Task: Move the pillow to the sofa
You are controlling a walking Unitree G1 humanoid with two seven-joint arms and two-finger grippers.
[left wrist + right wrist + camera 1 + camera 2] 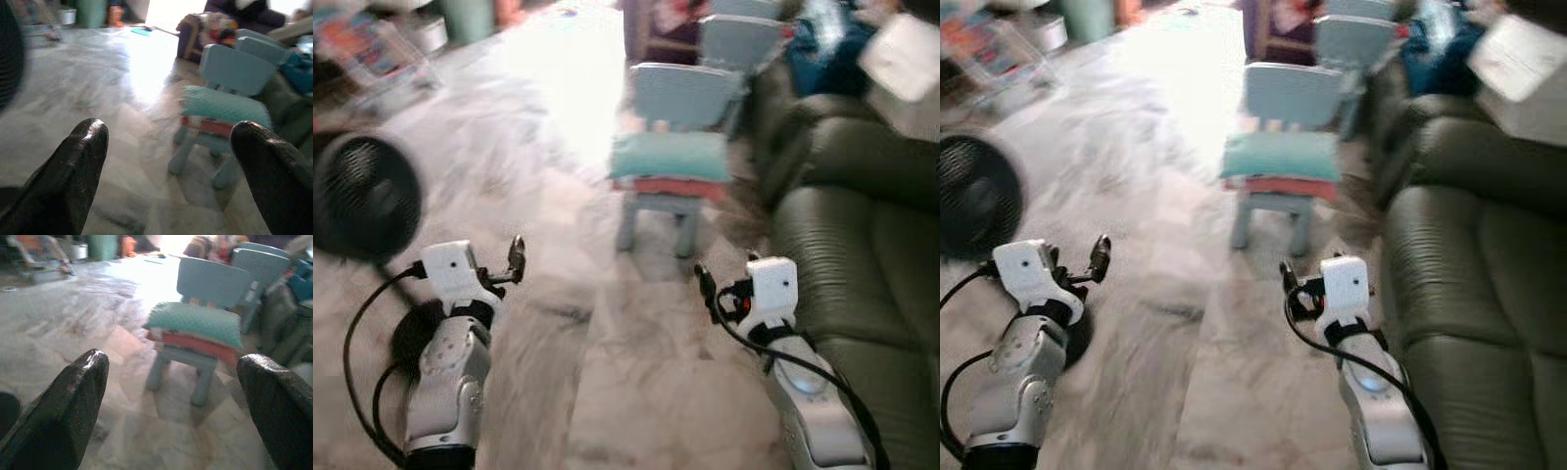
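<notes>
step: the robot was walking up to the pillow; nothing was held yet.
pillow (671, 155): it lay on the little blue chair (680, 98), on top of a red cushion (680, 188).
sofa (862, 245): it stood just beside the chair.
left gripper (514, 262): fingers spread, empty.
right gripper (705, 286): fingers spread, empty.
next: probably get closer, then reach both arms to the pillow.
containers: a green bin (92, 12) stood far off; i could not see inside.

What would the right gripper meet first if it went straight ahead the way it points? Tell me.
Probably the teal pillow on the small blue chair: the open right gripper frames it dead ahead, with bare floor between. Depth is unclear, so it might pass low and meet the chair's seat instead.
</notes>
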